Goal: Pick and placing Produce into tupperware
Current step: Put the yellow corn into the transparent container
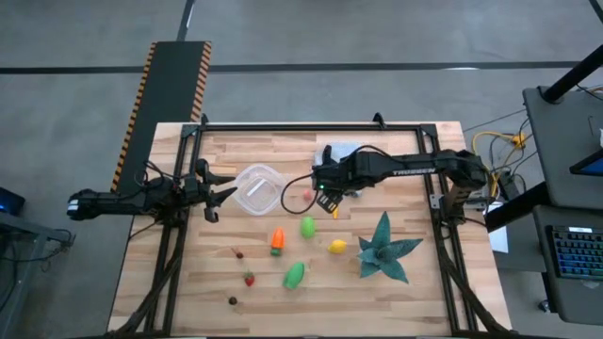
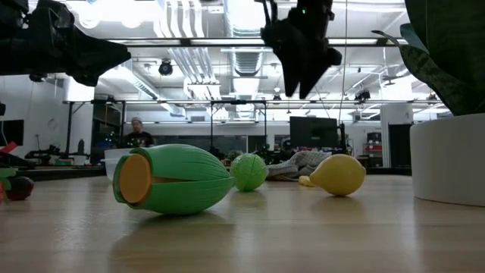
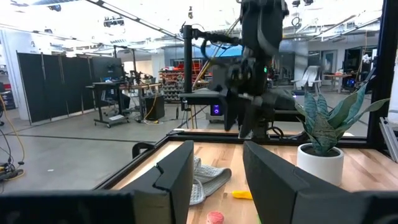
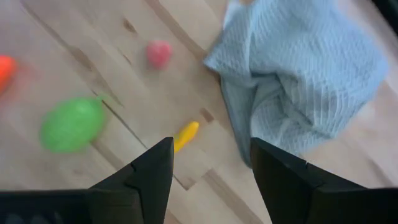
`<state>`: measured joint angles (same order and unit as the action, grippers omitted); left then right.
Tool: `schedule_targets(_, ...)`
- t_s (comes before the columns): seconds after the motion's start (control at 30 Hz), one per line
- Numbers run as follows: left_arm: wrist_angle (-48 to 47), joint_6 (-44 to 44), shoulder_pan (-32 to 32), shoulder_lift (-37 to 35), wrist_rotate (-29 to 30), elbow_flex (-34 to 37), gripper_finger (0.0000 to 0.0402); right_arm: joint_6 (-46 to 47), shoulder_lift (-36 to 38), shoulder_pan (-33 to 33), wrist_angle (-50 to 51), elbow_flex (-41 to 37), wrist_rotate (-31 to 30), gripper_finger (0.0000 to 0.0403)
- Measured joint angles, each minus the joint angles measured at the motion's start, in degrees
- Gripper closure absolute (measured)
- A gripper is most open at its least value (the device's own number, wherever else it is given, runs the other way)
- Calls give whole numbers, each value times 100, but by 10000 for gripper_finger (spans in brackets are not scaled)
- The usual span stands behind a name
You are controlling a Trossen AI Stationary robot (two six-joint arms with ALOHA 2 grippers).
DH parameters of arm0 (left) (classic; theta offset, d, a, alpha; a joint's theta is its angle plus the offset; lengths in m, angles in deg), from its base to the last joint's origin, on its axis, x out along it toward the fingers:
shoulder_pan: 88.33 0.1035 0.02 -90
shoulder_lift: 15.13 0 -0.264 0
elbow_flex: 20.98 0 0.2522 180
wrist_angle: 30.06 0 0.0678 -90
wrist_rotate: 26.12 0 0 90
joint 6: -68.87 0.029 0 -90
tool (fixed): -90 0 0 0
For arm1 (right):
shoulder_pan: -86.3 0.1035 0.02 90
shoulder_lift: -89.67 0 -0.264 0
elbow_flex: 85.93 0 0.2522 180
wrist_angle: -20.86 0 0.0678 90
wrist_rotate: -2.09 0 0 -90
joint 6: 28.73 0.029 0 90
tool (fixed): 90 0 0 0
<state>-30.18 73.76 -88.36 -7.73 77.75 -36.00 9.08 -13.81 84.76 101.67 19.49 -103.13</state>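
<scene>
While hovering, right pincer (image 4: 210,163) open — yellow produce (image 4: 185,135) below

On your bench (image 1: 415,292), the tupperware (image 1: 256,189) sits left of centre toward the far edge. The cloth (image 1: 341,152) lies further right, close against the far edge, with the right gripper (image 1: 327,200) above the cloth's near edge. The produce (image 1: 294,274) spreads across the middle toward the near edge. The leafy piece (image 1: 383,249) stands toward the right edge. The left gripper (image 1: 219,191) is at the left edge, just beside the tupperware.
</scene>
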Motion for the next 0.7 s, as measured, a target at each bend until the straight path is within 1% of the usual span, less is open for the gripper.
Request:
schedule_targets(0.13,-1,-2,0,1,-2,0,275,274,-83,-3,-71,-328,18,200)
schedule_targets(0.27,2,0,0,2,0,0,275,556,-151,-1,-514,-678,28,200)
schedule_targets(0.47,-1,0,0,4,-1,19,275,873,-164,-1,-1590,-1322,370,200)
schedule_targets(0.7,6,0,0,1,0,55,275,1074,-162,-1,-1948,-1856,364,200)
